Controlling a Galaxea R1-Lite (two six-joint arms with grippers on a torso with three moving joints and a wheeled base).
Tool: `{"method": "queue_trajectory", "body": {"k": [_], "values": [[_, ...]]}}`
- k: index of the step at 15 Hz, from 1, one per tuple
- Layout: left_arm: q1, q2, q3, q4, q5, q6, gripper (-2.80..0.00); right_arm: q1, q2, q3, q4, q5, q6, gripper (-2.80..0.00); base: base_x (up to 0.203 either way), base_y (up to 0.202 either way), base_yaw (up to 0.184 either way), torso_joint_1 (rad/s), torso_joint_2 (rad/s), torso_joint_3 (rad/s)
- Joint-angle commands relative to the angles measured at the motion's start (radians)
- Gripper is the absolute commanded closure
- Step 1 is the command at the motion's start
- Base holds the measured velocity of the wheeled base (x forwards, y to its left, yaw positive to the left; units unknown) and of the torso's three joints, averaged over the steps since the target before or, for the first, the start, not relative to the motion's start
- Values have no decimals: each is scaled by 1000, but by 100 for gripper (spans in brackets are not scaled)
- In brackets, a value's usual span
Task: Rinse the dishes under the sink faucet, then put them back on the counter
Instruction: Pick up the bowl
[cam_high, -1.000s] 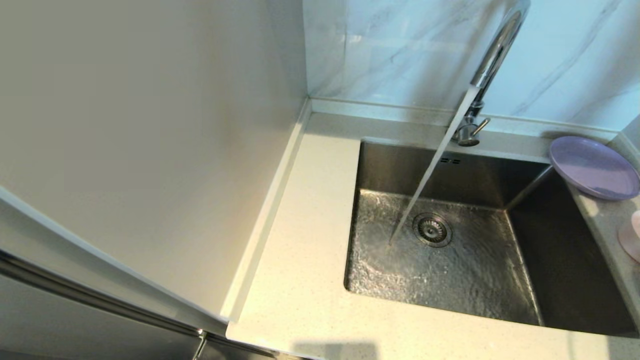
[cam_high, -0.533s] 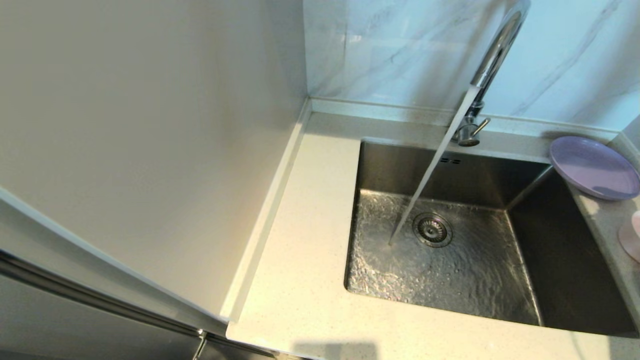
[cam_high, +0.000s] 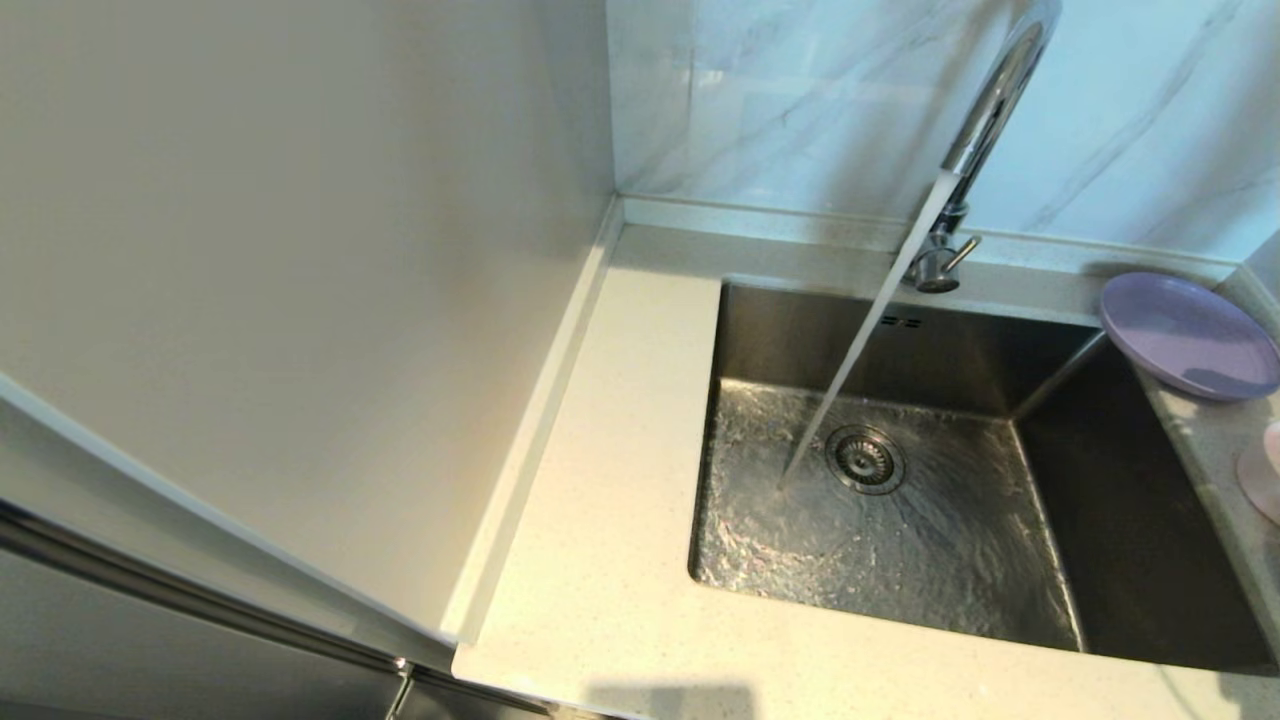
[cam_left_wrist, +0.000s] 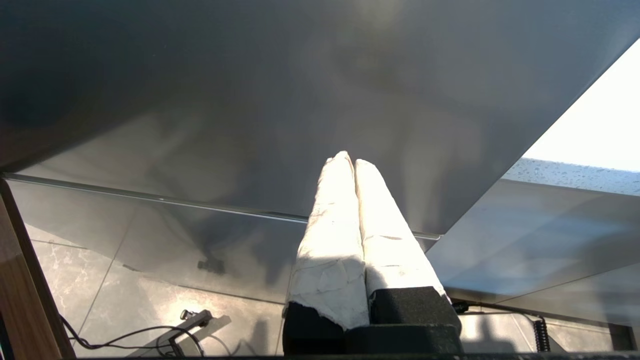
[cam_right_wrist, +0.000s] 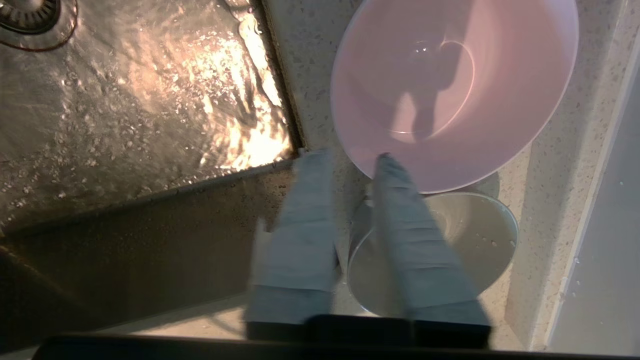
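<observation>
Water runs from the chrome faucet (cam_high: 985, 110) into the steel sink (cam_high: 900, 350). On the counter (cam_high: 620, 500) right of the sink, the lavender plate (cam_high: 1185, 335) lies at the back corner and the pale pink bowl (cam_high: 1262, 480) stands nearer, cut by the frame edge. In the right wrist view, my right gripper (cam_right_wrist: 348, 157) hangs open above the counter strip beside the sink, one fingertip over the pink bowl's (cam_right_wrist: 450, 90) rim, nothing between the fingers. The white bowl (cam_right_wrist: 480, 240) sits under that finger, next to the pink one. My left gripper (cam_left_wrist: 348, 161) is shut and empty, parked below the counter.
A tall pale cabinet side (cam_high: 300, 250) walls off the left of the counter. Marble tiles (cam_high: 780, 100) back the sink, and a raised rim runs along the walls. The drain strainer (cam_high: 865, 460) lies in the wet sink floor near the water stream (cam_high: 860, 350).
A shadow has crept onto the near edge of the lavender plate. Water keeps running; plate and bowl have not moved in the head view.
</observation>
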Motion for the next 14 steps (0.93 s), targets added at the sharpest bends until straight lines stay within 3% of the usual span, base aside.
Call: {"method": "queue_trajectory", "body": {"k": [1, 10, 14], "values": [[0, 0, 0, 0, 0, 0, 0, 0, 18, 1, 6, 1, -2, -280, 0, 0, 0, 0, 0, 0], [0, 0, 0, 0, 0, 0, 0, 29, 65, -10, 2, 9, -7, -280, 0, 0, 0, 0, 0, 0], [0, 0, 0, 0, 0, 0, 0, 37, 117, -11, -75, 6, -10, -280, 0, 0, 0, 0, 0, 0]]}}
